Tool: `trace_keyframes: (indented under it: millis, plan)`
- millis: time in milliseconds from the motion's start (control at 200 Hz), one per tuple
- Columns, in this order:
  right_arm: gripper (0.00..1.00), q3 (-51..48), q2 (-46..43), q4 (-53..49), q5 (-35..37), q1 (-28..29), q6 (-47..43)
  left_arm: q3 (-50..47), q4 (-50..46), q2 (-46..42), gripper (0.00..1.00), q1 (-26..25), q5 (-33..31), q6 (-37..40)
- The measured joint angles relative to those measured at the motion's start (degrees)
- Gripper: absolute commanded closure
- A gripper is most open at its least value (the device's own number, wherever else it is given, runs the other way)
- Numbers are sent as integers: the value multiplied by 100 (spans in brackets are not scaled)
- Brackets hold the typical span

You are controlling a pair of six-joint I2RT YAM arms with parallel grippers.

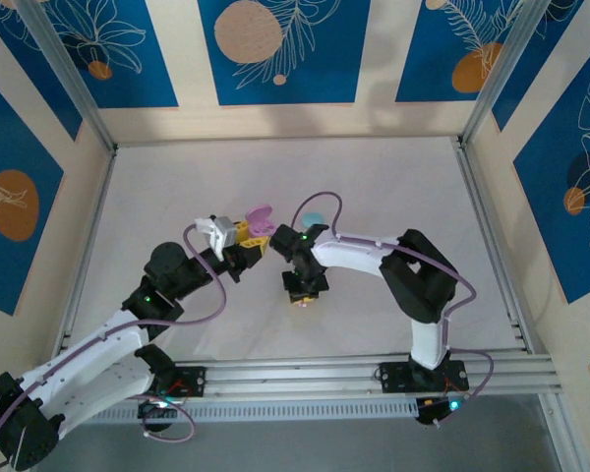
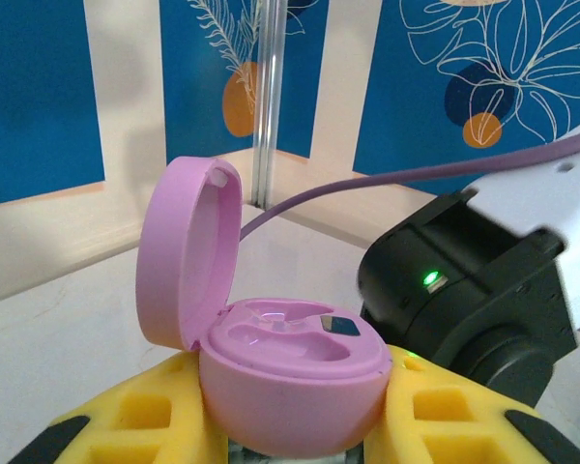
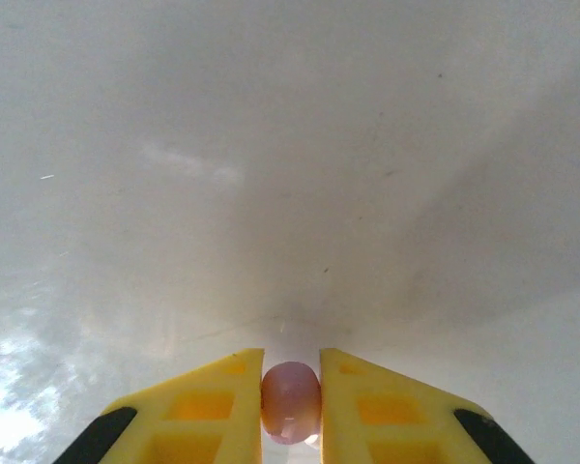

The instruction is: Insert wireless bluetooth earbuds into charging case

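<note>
Pink earbud (image 3: pixel 291 398), sides hidden, pinched in right hand (image 3: pixel 291 372); left hand (image 2: pixel 290 435) grips open pink case (image 2: pixel 290 372), base hidden.

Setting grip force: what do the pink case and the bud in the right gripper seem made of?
Pink case: smooth moulded plastic, satin sheen, soft highlights. Earbud in the right gripper: probably glossy pink plastic, bright glint; too small for certainty.

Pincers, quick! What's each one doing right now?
Left pincer: closed on the open pink oval plastic charging case.
Right pincer: closed on a tiny round pink plastic earbud.
</note>
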Motion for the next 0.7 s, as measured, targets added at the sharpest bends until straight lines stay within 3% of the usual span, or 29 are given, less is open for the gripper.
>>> trace_keyframes:
  millis: [170, 335, 510, 700]
  plan:
    - [81, -389, -1384, 424, -852, -713, -44, -2, 28, 13, 78, 0, -35, 2]
    - [81, -520, -2557, 1095, -2632, -1945, -22, -9, 162, 142, 78, 0, -33, 42]
    - [81, -531, -2865, 1711, -4680, -2743, 94, -83, 382, 306, 78, 0, -33, 92]
    - [81, -501, -2813, 2127, -6271, -2911, 269, -197, 686, 501, 78, 0, 90, 317]
